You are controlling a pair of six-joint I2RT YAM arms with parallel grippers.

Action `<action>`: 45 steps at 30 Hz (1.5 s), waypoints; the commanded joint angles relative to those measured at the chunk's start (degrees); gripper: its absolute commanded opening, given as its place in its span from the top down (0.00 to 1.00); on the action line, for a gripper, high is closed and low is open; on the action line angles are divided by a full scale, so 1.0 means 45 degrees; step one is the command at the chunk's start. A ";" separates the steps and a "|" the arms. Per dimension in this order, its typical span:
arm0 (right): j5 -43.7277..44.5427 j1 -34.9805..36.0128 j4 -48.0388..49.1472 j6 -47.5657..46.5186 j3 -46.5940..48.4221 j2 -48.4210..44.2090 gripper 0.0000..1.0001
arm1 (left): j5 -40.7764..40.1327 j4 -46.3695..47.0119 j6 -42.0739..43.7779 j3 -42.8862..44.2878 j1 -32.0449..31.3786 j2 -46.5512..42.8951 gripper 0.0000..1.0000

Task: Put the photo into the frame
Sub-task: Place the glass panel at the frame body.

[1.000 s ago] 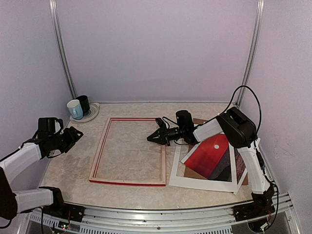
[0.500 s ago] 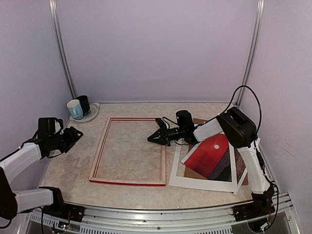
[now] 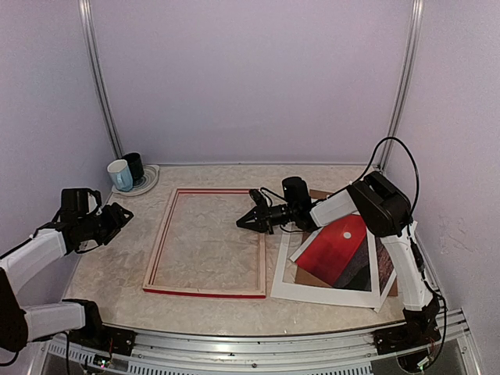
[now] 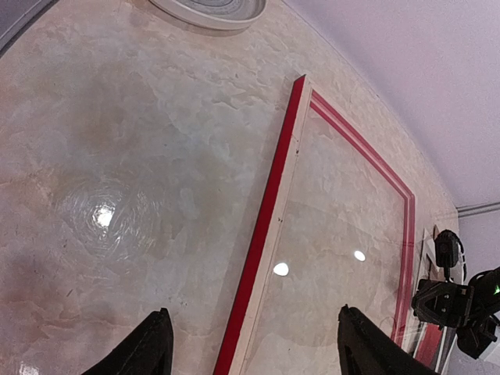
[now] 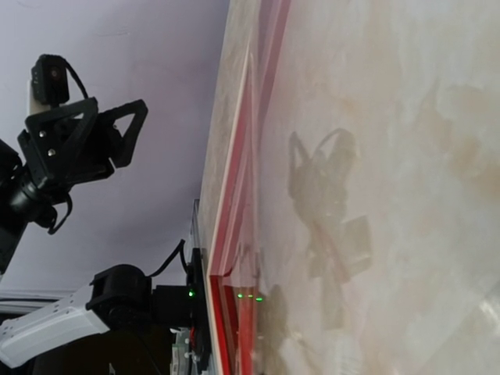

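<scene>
- The frame (image 3: pixel 205 293) lies flat on the bench (image 3: pixel 211 316), left of centre, with nothing inside its opening.
- The photo (image 3: pixel 337 251) lies well to the right of it, outside the frame, on top of a brown board and partly under a white mat (image 3: pixel 312 293).
- The right gripper (image 3: pixel 244 223) hangs over the frame's right rail, its fingers pressed together and holding nothing.
- The left gripper (image 3: pixel 121 215) hovers off the frame's left side with its fingers spread, also holding nothing.
- The step in hand looks like fetching the photo, which has not been picked up yet.
- To do it well, the right gripper should spread its fingers and go for a free edge of the photo. It should pinch the print alone, leaving the mat and board behind.
- The photo sits askew, with a corner aimed at the back wall. Its white sun is at the far end and its dark ground toward the near right.
- The photo's long axis seems to run diagonally, while the frame's seems to run near to far. The print therefore needs turning until its edges match the rails, and then lowering flat.
</scene>
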 commanded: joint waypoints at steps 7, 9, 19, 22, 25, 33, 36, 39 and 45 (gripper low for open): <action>-0.0399 -0.0183 -0.0112 -0.0242 0.0044 -0.0143 0.97 | -0.0125 0.0136 0.0171 -0.0133 -0.0078 0.0010 0.29; -0.0393 -0.0204 -0.0112 -0.0272 0.0023 -0.0152 0.97 | -0.0128 0.0136 0.0166 -0.0133 -0.0076 0.0006 0.29; -0.0422 -0.0225 -0.0168 -0.0334 0.0013 -0.0114 0.97 | -0.0129 0.0153 0.0146 -0.0169 -0.0095 0.0004 0.29; -0.0460 -0.0224 -0.0219 -0.0365 0.0060 -0.0040 0.97 | -0.0112 0.0156 0.0146 -0.0171 -0.0090 0.0006 0.29; -0.0502 -0.0243 -0.0220 -0.0348 0.0086 -0.0007 0.97 | -0.0130 0.0156 0.0146 -0.0172 -0.0089 -0.0009 0.29; -0.0541 -0.0283 -0.0335 -0.0452 0.0084 -0.0065 0.97 | -0.0130 0.0127 0.0132 -0.0172 -0.0092 -0.0013 0.29; -0.0547 -0.0298 -0.0352 -0.0465 0.0082 -0.0078 0.97 | -0.0126 0.0141 0.0129 -0.0172 -0.0093 -0.0029 0.29; -0.0541 -0.0297 -0.0311 -0.0463 0.0098 -0.0055 0.97 | -0.0133 0.0133 0.0127 -0.0170 -0.0114 -0.0048 0.29; -0.0526 -0.0281 -0.0077 -0.0293 0.0187 0.0022 0.96 | -0.0130 0.0156 0.0127 -0.0192 -0.0128 -0.0033 0.29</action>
